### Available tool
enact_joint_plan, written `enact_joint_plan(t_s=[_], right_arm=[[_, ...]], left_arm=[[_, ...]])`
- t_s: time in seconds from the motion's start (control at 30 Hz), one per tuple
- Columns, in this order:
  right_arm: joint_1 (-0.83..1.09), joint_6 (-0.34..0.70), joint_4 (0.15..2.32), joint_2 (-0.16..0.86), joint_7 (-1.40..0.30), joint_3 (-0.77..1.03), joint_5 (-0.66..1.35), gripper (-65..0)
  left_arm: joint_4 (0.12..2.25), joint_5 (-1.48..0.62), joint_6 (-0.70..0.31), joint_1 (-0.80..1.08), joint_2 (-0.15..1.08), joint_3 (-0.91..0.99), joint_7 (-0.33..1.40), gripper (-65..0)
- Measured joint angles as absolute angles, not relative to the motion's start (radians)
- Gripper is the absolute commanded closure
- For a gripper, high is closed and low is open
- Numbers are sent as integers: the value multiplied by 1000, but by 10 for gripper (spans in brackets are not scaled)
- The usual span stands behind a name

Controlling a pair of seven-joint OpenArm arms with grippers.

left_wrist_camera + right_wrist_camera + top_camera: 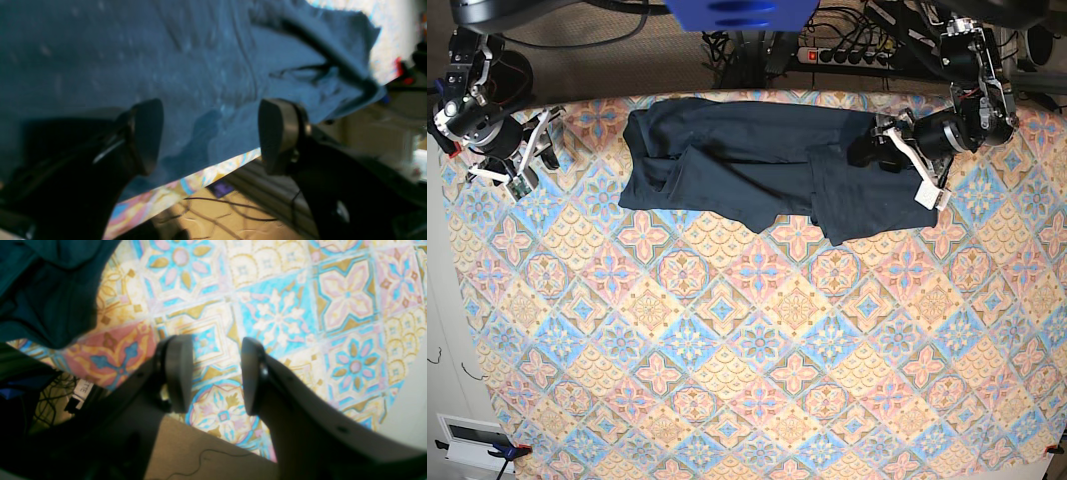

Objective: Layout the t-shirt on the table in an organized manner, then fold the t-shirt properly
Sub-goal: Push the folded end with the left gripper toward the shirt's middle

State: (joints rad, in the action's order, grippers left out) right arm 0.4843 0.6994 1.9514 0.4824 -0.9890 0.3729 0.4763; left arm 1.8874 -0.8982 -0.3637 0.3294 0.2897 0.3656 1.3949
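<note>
Lay bunched along the far edge of the table (757, 400): the t-shirt (737, 165), long axis running across between the 2 arms. Hovered at its right-hand end, jaws spread wide and empty: left gripper (210, 136). Stood well apart beyond its other end, jaws parted over bare cloth, gripping nothing: right gripper (217, 373). Judged nearer for the next pull: the left.

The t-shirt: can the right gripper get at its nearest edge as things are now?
Probably yes. The right gripper is open over bare table, and nothing lies between it and the near edge of the t-shirt.
</note>
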Motion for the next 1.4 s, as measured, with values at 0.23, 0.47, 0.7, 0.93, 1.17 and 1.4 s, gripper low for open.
enact_joint_plan(t_s=[0.23,0.47,0.7,0.93,1.17,1.4], right_arm=[[485,699,1951,483,-989,368,476,-232],[484,699,1951,482,-988,369,477,-232],[482,699,1951,482,-988,373,477,-232],[483,699,1951,482,-989,373,476,-232],[482,699,1951,482,-988,372,476,-232],[482,699,1951,483,-988,372,476,-232]], left_arm=[[2049,-606,-364,317,308,216,1371,-437],[2049,-207,-364,324,364,-80,1238,-437],[2048,42,-371,319,364,-241,1185,-437],[2048,57,-371,323,366,-243,1185,-437],[2048,56,-372,335,366,-247,1185,-437],[2048,65,-373,349,366,-270,1188,-437]])
